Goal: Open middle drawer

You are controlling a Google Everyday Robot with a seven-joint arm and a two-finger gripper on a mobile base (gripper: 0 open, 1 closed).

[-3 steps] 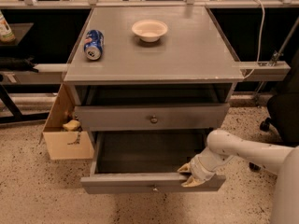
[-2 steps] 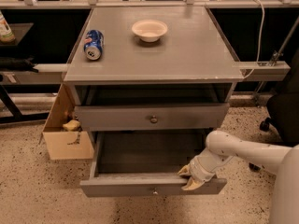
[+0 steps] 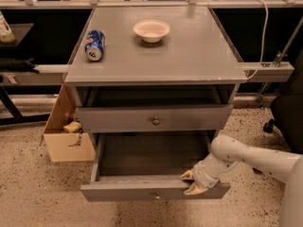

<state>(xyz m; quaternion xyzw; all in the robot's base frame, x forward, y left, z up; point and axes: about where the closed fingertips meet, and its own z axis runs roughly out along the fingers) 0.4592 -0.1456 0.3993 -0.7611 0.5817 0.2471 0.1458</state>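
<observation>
And there it was, the middle drawer stood pulled well out of the cabinet, its flat grey front hanging low and forward, its dark inside open to view and nothing to be made out in it. Its small round knob sat at the middle of the front. Just right of that knob the pincer was on the front's top edge, one pale finger on the inner side and the other down the outer face, the panel loose between them. The white arm reached in from the lower right, bent at a rounded joint beside the drawer's right corner. Above, the top drawer sat partly open, its own knob centred. On the bench over it a blue can lay on its side near the left edge, and a pale bowl stood upright towards the back, well apart from the can. Left of the cabinet an open cardboard box rested on the speckled floor, touching the cabinet's side.
</observation>
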